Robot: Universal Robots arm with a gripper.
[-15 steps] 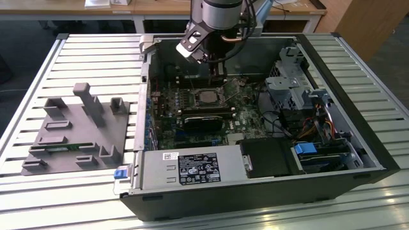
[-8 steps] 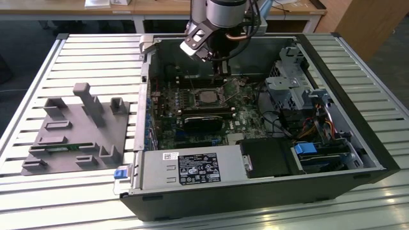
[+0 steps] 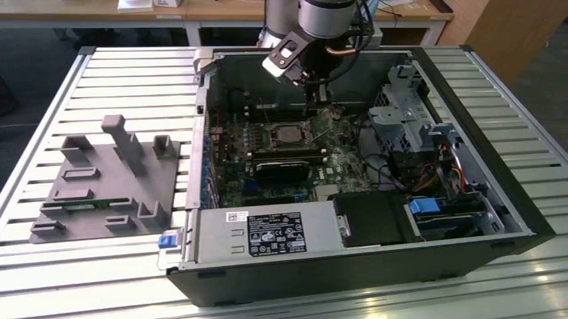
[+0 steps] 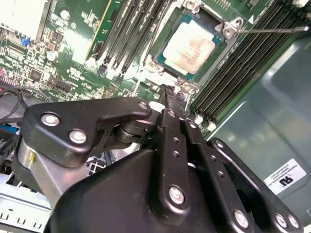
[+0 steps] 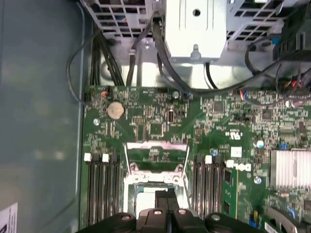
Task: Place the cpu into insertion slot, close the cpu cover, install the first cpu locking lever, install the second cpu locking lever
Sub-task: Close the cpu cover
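Exterior view, frame centre: cpu point(image 3: 286, 134) lies in insertion slot point(image 3: 265, 137); jaws pressed together, empty. Probably light, stiff, fragile: grip edges.

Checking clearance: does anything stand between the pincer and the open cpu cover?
Nothing visible does. In the first wrist view the pincer hangs over the seated cpu, with the cpu cover folded open beside it.

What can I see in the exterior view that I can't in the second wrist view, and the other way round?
Exterior view: the whole open computer case on a slatted table, beside a grey fixture. Second wrist view: close up, the cpu lying in the insertion slot, with a thin metal lever jutting out past it. Both: the gripper above the green circuit board.
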